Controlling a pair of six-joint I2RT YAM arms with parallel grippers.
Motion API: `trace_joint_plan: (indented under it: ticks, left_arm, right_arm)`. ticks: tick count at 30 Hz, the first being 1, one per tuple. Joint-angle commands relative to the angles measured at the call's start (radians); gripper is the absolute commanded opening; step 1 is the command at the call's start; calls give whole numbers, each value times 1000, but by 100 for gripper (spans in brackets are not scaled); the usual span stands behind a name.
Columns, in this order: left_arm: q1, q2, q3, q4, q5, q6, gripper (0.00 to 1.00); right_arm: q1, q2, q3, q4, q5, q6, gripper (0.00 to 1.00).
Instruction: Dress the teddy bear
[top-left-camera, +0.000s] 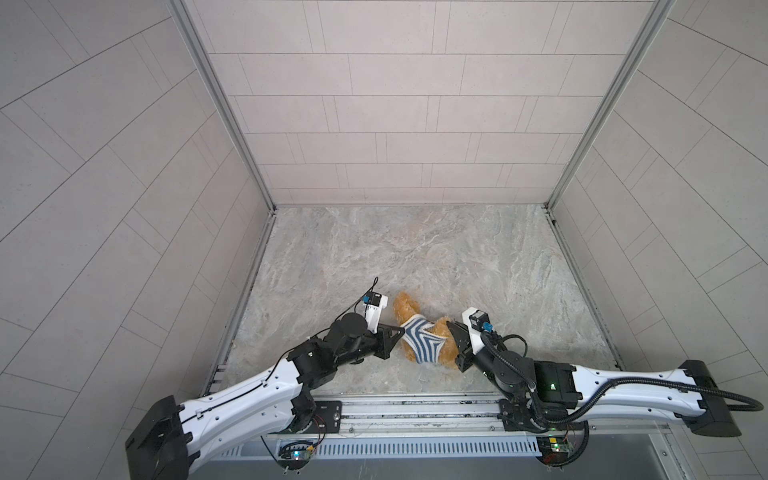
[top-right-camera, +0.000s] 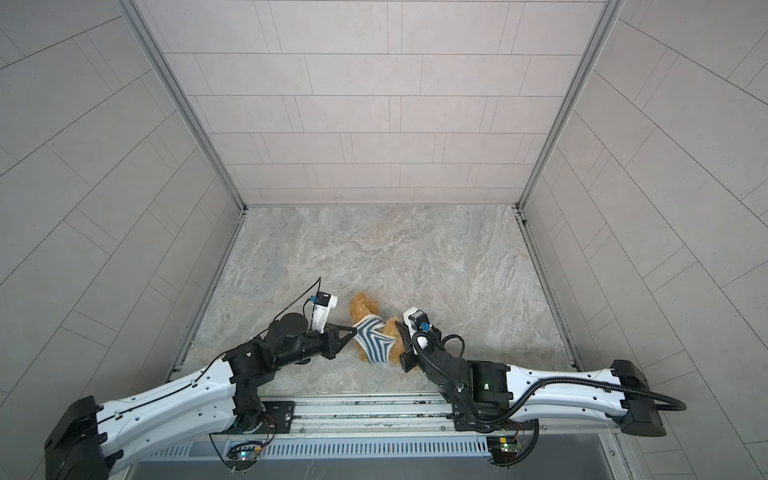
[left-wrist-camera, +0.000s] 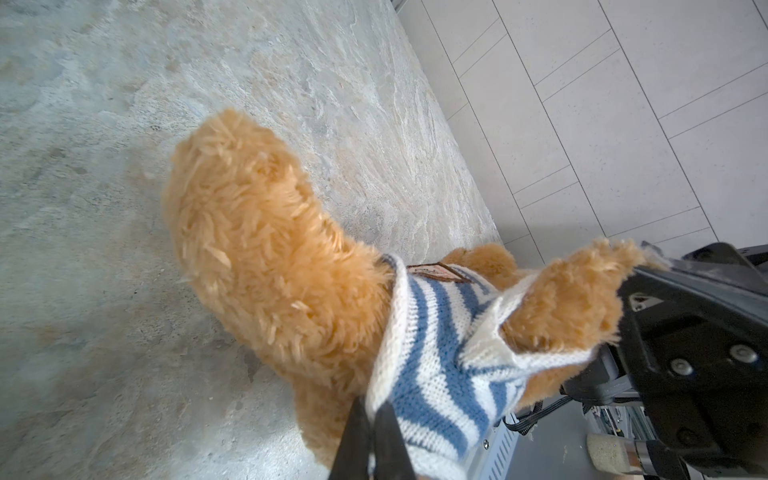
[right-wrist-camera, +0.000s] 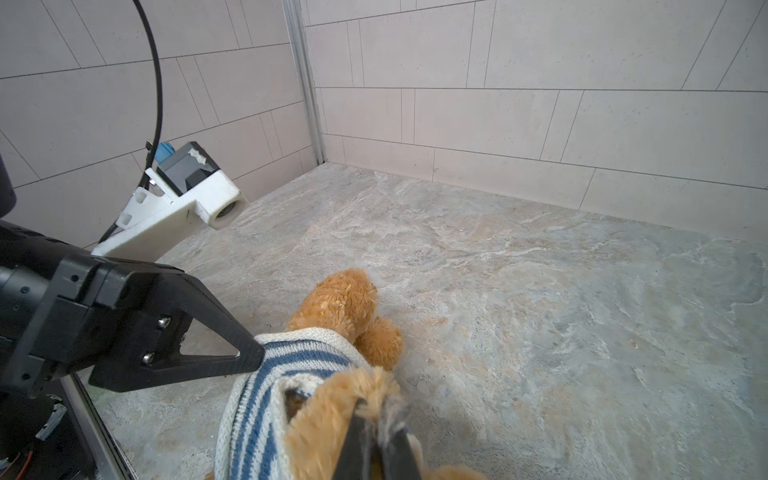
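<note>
Left arm (top-left-camera: 249, 386): extended from its base at lower left, with the forearm angled inward toward centre and the wrist held low and roughly level. Left gripper (top-left-camera: 401, 331): pointed across toward the right side. Its fingers (left-wrist-camera: 353, 440) are pressed together, and the white hem of the striped shirt (left-wrist-camera: 432, 353) is pinched between them.

Right arm (top-left-camera: 623, 380): reached inward from lower right, with the elbow folded well out to the right of its base. Right gripper (top-left-camera: 451, 328): directed away from the base and slightly left. Its fingers (right-wrist-camera: 353, 453) are closed and clamped on the fur of the teddy bear (right-wrist-camera: 345, 299). The two grippers are held near each other but apart.
</note>
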Motion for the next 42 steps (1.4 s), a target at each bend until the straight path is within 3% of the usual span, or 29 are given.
trace_joint_plan:
  ticks: [1, 5, 10, 23, 34, 42]
  left_arm:
    - [17, 19, 8, -35, 3, 26, 0]
    - [17, 41, 19, -17, 5, 23, 0]
    - [17, 65, 15, -7, 4, 13, 0]
    - [18, 98, 0, 58, 7, -8, 0]
    - [20, 113, -10, 75, -6, -15, 0]
    - [19, 121, -12, 88, -10, -29, 0]
  right_arm:
    - [-19, 42, 51, 21, 49, -4, 0]
    - [-33, 91, 67, 28, 39, 3, 1]
    - [-53, 90, 79, -8, -48, -2, 23]
    - [-52, -10, 139, -329, -372, -95, 59]
    - [125, 112, 192, -302, -406, -277, 64]
    - [196, 93, 161, -267, -417, -360, 64]
